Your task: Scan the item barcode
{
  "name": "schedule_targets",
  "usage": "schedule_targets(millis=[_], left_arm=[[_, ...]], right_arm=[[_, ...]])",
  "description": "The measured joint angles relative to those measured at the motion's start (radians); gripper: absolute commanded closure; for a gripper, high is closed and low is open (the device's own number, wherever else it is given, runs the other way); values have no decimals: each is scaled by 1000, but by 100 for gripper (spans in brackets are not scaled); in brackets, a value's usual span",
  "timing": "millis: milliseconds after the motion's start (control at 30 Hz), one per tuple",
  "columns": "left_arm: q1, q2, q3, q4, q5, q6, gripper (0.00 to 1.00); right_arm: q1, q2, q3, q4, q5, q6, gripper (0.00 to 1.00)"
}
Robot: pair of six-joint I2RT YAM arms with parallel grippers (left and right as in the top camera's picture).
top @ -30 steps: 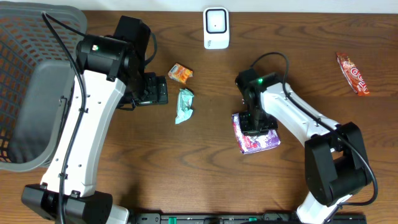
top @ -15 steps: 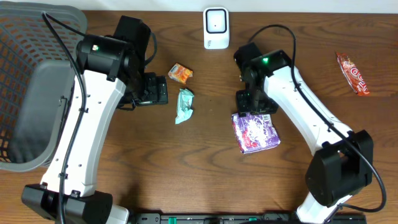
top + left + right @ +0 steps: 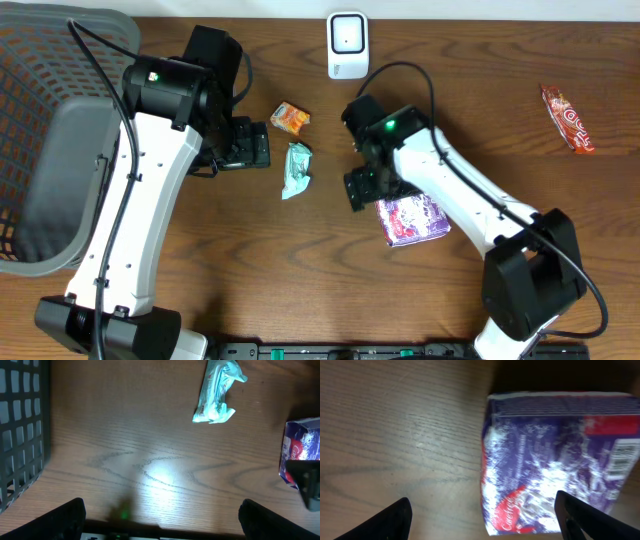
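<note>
The wooden tabletop (image 3: pixel 300 260) carries a grey basket (image 3: pixel 30 60) at the left and a white scanner (image 3: pixel 347 45) at the far edge. An orange packet (image 3: pixel 290 118) and a teal packet (image 3: pixel 297 170) lie near the centre, a purple pack (image 3: pixel 415 220) to their right, and a red bar (image 3: pixel 568 118) far right.

- The purple packet (image 3: pixel 415 220) lies flat, right of centre in the overhead view. It is glossy, speckled white, with red script on its face.
- Its barcode (image 3: pixel 621 457) faces up at the right edge of the right wrist view — a white patch with black bars.
- The white scanner (image 3: pixel 347 45) stands at top centre of the overhead view, well apart from the packet.
- A crumpled mint-green wrapper (image 3: pixel 297 170) lies left of centre, with an orange packet (image 3: pixel 290 118) just above it.
- A red bar (image 3: pixel 568 118) lies slanted at the far right.
</note>
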Motion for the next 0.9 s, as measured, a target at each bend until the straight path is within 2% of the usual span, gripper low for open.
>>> schedule_targets(millis=[200, 633, 767, 900], left_arm=[[0, 0, 0, 0, 0, 0, 2], [0, 0, 0, 0, 0, 0, 2], [0, 0, 0, 0, 0, 0, 2], [0, 0, 0, 0, 0, 0, 2]], right_arm=[[53, 0, -47, 66, 52, 42, 12], [228, 0, -73, 93, 370, 171, 12], [240, 0, -132, 108, 440, 214, 11], [240, 0, -220, 186, 475, 237, 15]])
